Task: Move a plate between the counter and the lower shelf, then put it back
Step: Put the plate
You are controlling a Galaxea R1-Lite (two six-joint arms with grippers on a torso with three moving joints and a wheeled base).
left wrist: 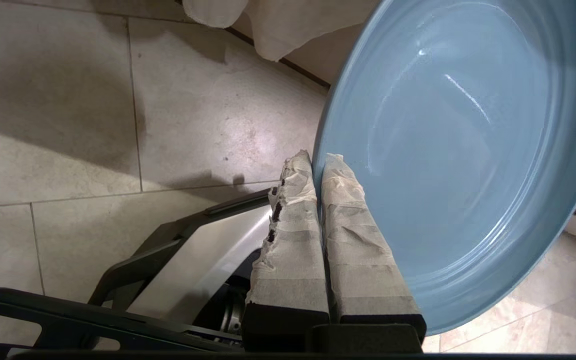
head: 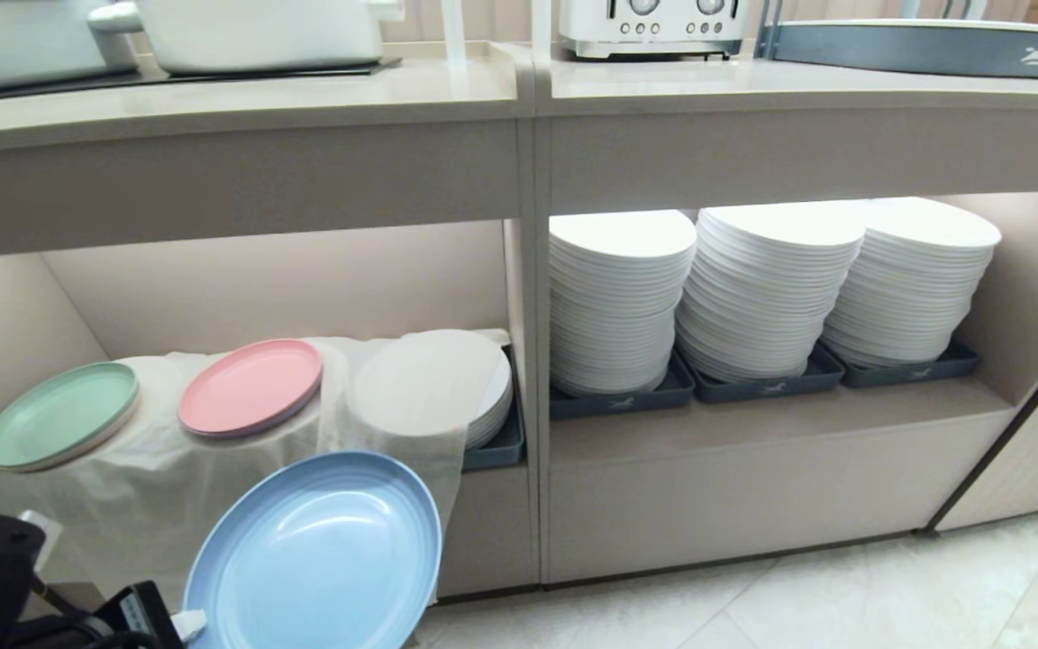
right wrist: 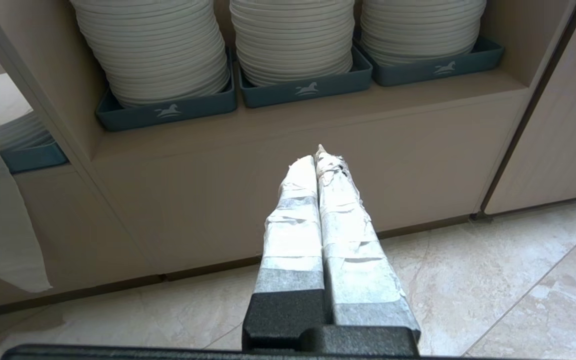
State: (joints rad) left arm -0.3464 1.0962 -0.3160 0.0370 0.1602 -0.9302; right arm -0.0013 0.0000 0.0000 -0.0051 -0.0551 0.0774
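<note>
Left gripper [left wrist: 318,162] clamped shut on the plate [head: 316,554] rim at its 8 o'clock; keep it level, clear the cloth [head: 159,505], carry toward 12 o'clock onto the shelf [head: 492,505].

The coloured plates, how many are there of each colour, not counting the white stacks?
Light-blue plate: 1, its rim pinched in the robot's left hand, out in front of the lower shelf.
Pink plate: 1, on the white cloth.
Pale green plate: 1, on the same cloth.
Total: 3
</note>
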